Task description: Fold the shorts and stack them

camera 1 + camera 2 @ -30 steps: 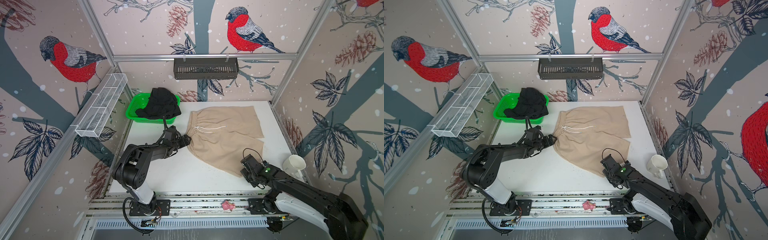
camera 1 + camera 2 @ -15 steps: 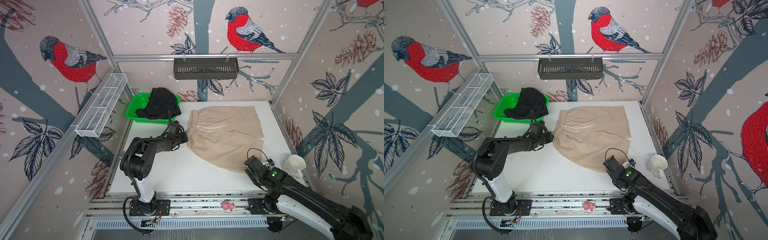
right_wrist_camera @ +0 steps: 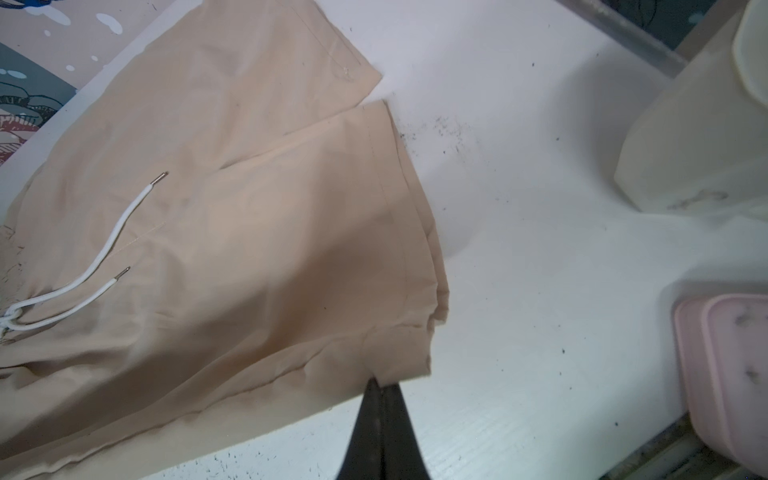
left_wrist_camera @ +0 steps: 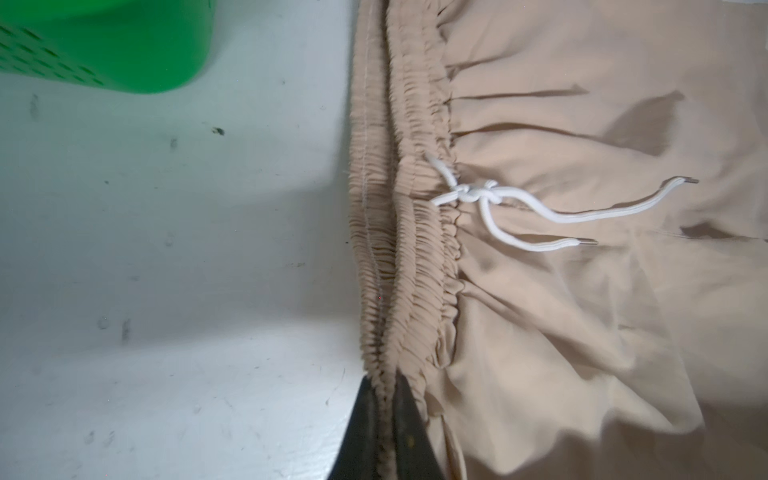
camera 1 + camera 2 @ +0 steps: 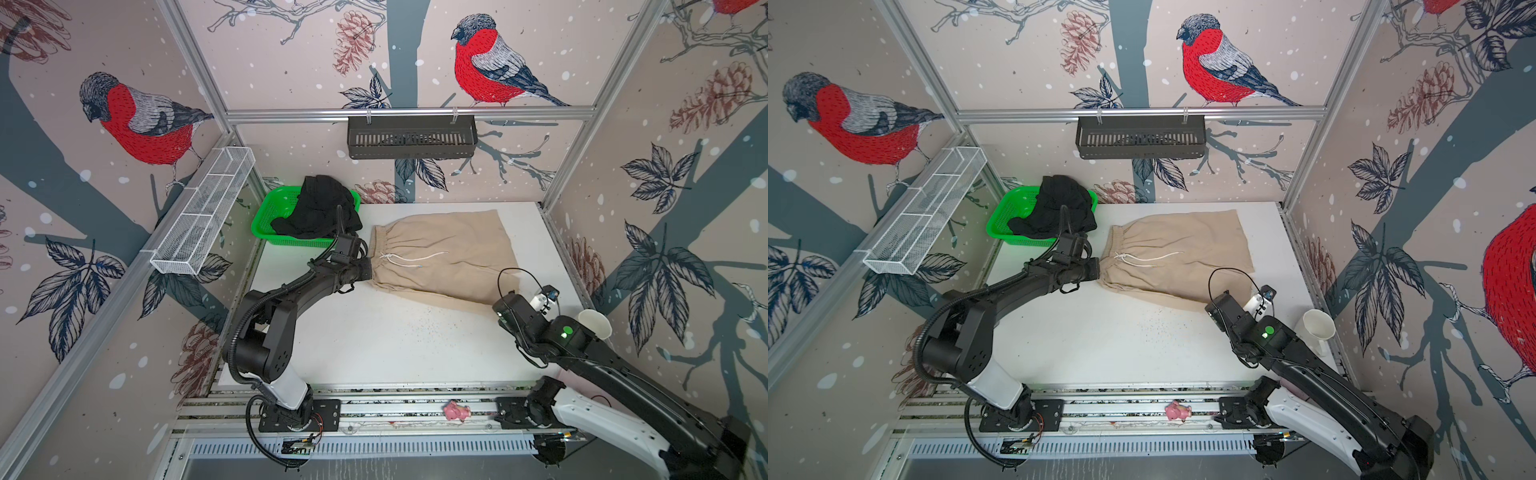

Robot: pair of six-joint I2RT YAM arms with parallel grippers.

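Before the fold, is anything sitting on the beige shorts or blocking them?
Nothing visible does. Only their own white drawstring lies on the beige shorts; the green basket sits apart beside the waistband.

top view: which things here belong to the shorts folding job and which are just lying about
In the job: beige shorts, gripped by left end effector at the waistband and right end effector at a leg hem; black shorts.
Lying about: green basket, white mug, pink toy, wire rack, black shelf.
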